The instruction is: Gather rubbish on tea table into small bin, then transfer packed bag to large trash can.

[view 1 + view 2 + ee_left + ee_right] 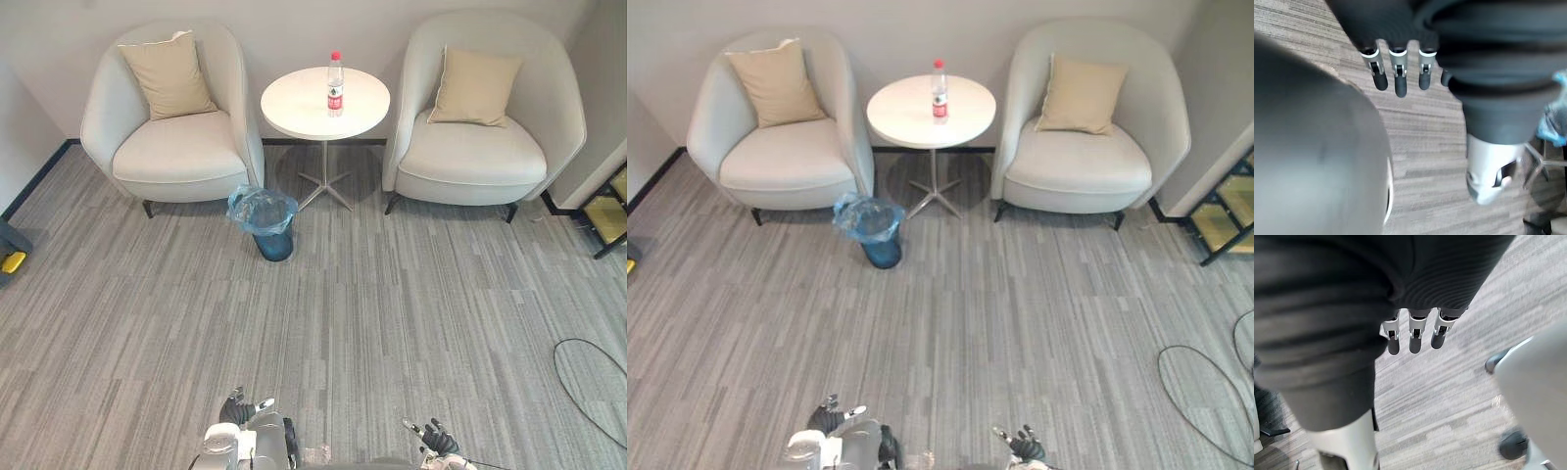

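Note:
A clear water bottle (335,86) with a red cap and red label stands upright on the round white tea table (294,106) at the far side of the room. On the carpet beside the table's foot sits a small dark bin (266,225) lined with a blue plastic bag. My left hand (240,409) and right hand (436,438) hang low at the near edge, far from the table. In the wrist views the left fingers (1396,73) and the right fingers (1413,335) are relaxed and straight over the carpet, holding nothing.
Two pale armchairs (171,132) (490,132), each with a beige cushion, flank the table against the wall. A dark shelf with yellow boards (607,211) stands at the right edge. Grey striped carpet stretches between me and the table.

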